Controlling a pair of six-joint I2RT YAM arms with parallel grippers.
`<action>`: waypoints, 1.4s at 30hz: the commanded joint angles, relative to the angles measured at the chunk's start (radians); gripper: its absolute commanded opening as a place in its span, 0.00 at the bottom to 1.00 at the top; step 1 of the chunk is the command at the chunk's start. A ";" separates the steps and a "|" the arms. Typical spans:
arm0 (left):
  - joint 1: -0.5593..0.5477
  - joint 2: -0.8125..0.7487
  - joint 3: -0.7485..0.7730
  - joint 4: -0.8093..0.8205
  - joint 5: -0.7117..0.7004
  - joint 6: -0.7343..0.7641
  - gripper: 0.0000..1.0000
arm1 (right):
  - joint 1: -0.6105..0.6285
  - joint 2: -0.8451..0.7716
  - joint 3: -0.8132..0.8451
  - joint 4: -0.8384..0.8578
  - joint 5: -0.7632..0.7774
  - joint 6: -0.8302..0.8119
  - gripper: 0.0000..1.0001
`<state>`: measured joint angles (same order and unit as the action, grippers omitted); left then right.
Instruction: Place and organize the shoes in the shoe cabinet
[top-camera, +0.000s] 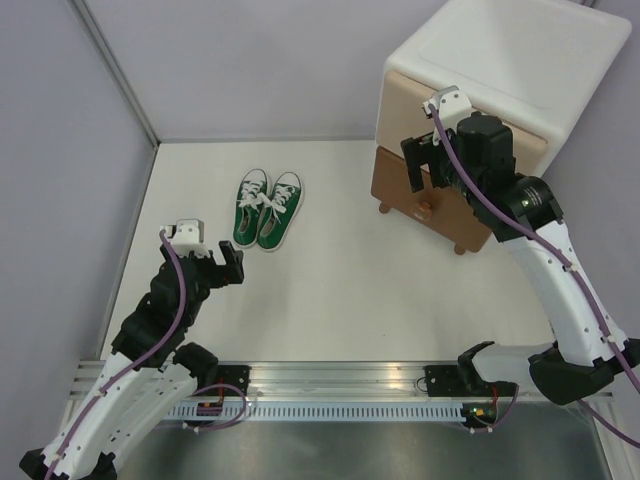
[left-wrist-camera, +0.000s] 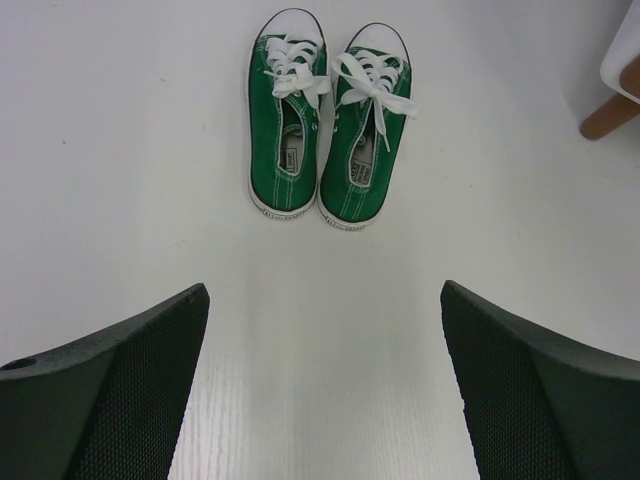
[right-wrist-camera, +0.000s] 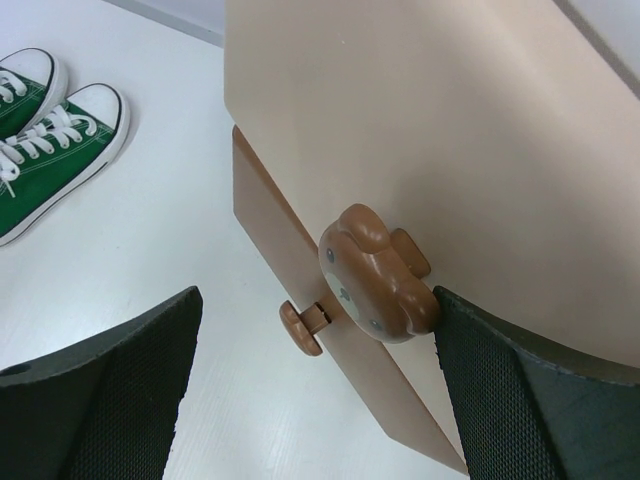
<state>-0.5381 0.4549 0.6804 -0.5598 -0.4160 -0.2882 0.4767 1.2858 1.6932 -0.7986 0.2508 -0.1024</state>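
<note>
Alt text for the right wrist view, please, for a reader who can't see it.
The open right gripper frames the brown bear-shaped knob on the beige upper drawer. Beneath is the brown lower drawer with its small knob; two green sneakers lie side by side on the white table at upper left.

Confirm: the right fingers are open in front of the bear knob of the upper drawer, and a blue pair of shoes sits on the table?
Not quite. The shoes are green, not blue; the left wrist view shows it. The rest holds: the pair sits on the table, and the right fingers are open in front of the bear knob of the upper drawer.
</note>
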 joint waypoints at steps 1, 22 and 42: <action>0.001 -0.009 -0.008 0.049 0.003 0.035 0.99 | 0.013 -0.032 0.046 -0.031 -0.130 -0.005 0.98; 0.003 -0.009 -0.007 0.049 0.013 0.035 0.98 | 0.013 -0.125 0.059 -0.155 -0.429 0.021 0.97; 0.001 -0.004 -0.008 0.052 0.019 0.035 0.99 | 0.013 -0.120 -0.053 0.041 -0.146 0.027 0.97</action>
<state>-0.5381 0.4522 0.6804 -0.5495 -0.4088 -0.2878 0.4870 1.1530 1.6592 -0.8410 0.0902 -0.0822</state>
